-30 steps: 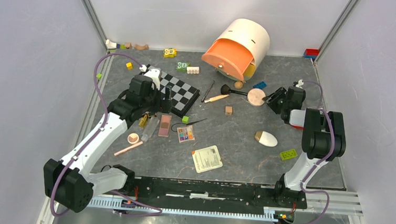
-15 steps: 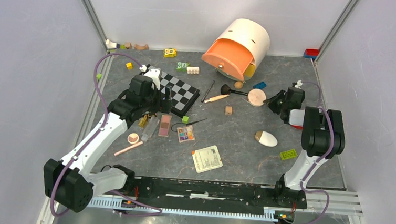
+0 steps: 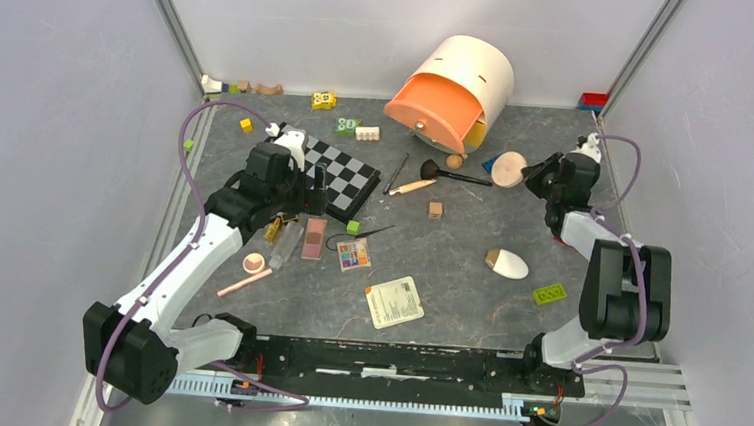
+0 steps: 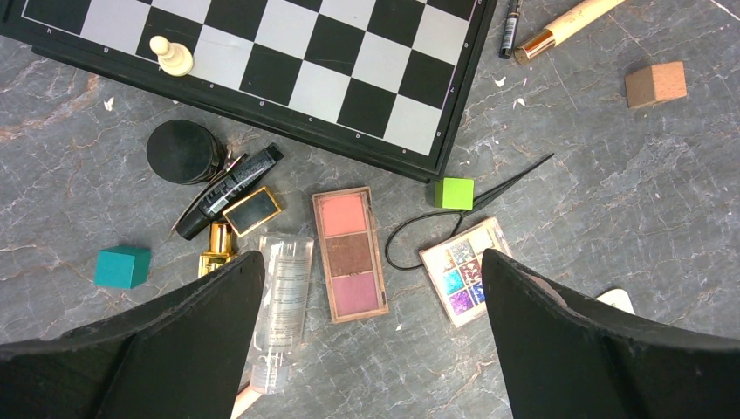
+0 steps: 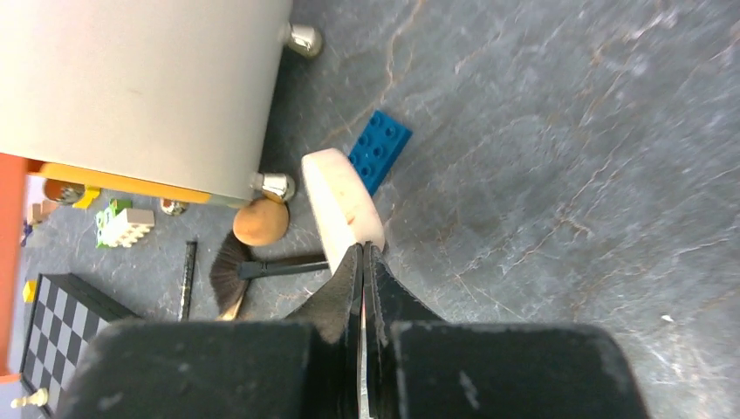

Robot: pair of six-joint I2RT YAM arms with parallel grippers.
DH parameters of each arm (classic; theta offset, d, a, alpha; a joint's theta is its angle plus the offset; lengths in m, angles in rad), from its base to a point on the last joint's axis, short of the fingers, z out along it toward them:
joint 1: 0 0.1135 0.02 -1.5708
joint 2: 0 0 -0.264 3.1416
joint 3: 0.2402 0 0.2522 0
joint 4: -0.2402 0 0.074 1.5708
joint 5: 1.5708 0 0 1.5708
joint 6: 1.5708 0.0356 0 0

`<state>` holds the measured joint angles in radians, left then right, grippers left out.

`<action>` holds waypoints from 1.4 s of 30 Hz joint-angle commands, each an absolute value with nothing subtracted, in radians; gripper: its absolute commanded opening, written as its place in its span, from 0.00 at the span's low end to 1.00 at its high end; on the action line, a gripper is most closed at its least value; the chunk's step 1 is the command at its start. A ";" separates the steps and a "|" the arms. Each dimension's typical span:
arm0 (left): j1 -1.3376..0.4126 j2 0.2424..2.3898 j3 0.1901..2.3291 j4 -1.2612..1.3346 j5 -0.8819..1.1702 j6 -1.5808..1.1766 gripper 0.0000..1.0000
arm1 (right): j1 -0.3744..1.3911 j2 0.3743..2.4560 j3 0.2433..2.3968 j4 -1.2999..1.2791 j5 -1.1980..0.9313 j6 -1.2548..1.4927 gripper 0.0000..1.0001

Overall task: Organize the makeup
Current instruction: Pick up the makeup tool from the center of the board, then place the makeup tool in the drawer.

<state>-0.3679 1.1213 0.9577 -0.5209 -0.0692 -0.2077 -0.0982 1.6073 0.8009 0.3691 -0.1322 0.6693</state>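
Note:
My right gripper (image 5: 362, 249) is shut, pinching the rim of the round peach compact (image 5: 339, 205), which is held roughly flat above the table near the blue brick (image 5: 380, 150). From above, the compact (image 3: 508, 169) sits just left of this gripper (image 3: 534, 174). A black brush (image 5: 262, 266) lies below it. My left gripper (image 4: 371, 262) hangs open over the pink palette (image 4: 349, 253), the multicolour palette (image 4: 462, 271) and the clear tube (image 4: 281, 305). A pink pencil (image 3: 245, 283) and white egg sponge (image 3: 507, 263) lie on the table.
A chessboard (image 3: 341, 175) lies behind the left gripper. An orange-and-cream drawer unit (image 3: 452, 88) stands at the back. A wooden-handled brush (image 3: 413, 186), wooden cube (image 3: 435, 209), green brick (image 3: 549, 294), printed card (image 3: 394, 301) and scattered toy bricks lie around.
My right gripper closed on the compact's rim and carried it up and toward the back right, keeping its round face up. The left arm has not moved.

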 commanded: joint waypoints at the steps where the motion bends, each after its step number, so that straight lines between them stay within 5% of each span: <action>1: -0.364 1.107 0.953 -0.487 -0.070 -0.186 1.00 | -0.099 1.498 0.816 0.315 -0.015 0.607 0.00; 19: -0.364 1.100 0.954 -0.492 -0.076 -0.189 1.00 | -0.006 1.303 1.076 0.180 0.050 0.492 0.00; 42: -0.364 1.098 0.954 -0.491 -0.091 -0.189 1.00 | 0.255 1.550 1.395 0.127 0.068 0.431 0.00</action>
<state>-0.3679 1.1175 0.9577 -0.5213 -0.0788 -0.2077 0.2401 1.5238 1.3254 0.1093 0.0364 0.4541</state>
